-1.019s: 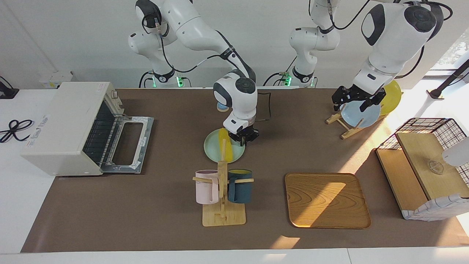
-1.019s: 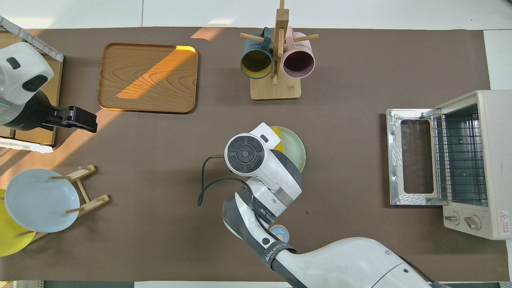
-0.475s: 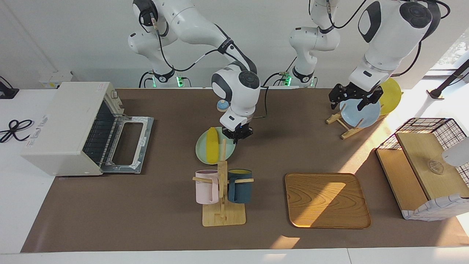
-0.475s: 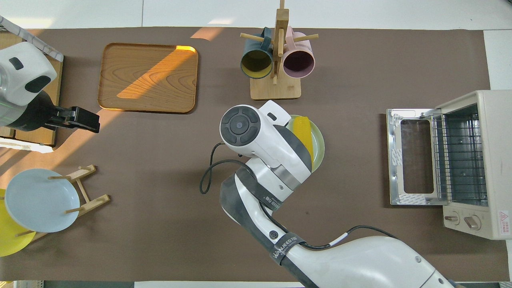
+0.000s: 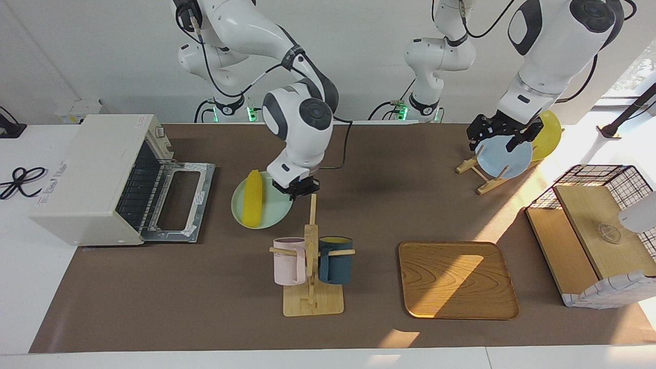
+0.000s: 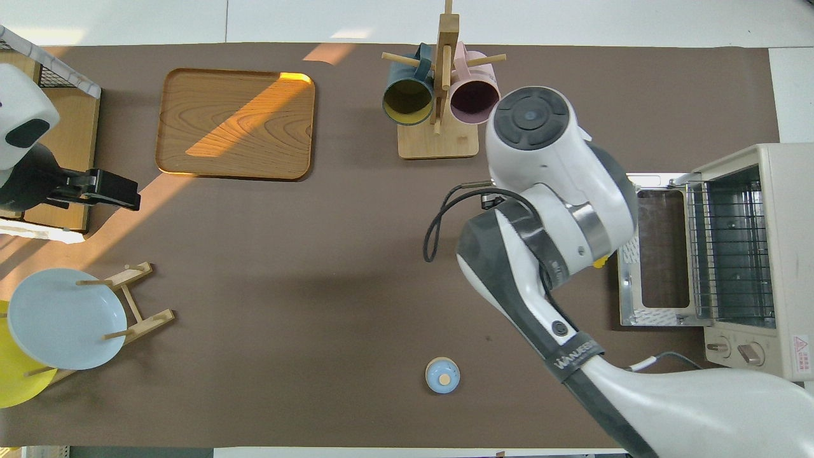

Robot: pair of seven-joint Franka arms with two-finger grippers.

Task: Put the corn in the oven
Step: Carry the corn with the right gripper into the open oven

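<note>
Blue plate [image 5: 503,158]: upright in a wooden rack [image 5: 479,173], nearest the robots at the left arm's end of the surface [image 5: 215,307]; a yellow plate [image 5: 548,132] stands in the same rack just beside it.
Left tool [image 5: 501,137]: hangs high above the surface, farther from the robots than the blue plate, fingers spread apart, gripping nothing; this arm waits.
Small blue knob [image 6: 442,374]: sits alone on the surface close to the robots, about midway between the two ends.
Oven [image 5: 89,179]: white, at the right arm's end of the surface, its door [image 5: 179,201] dropped flat open, wire rack visible inside.
Corn [image 5: 252,198]: lies lengthwise on a pale green plate [image 5: 274,209], in front of the open oven door and apart from it, nearer to the robots than the mug stand.
Right tool [image 5: 298,187]: fingers pinched together on the green plate's rim, at the edge toward the left arm's end; in the overhead view the arm hides plate and corn almost wholly.
Mug stand [image 5: 311,266]: wooden, farther from the robots than the green plate, carrying a pink mug [image 5: 288,260] and a dark blue mug [image 5: 335,259].
Wooden tray [image 5: 457,279]: flat beside the mug stand, toward the left arm's end.
Wooden box [image 5: 597,241]: with a wire basket [image 5: 597,177], at the left arm's end of the surface.
</note>
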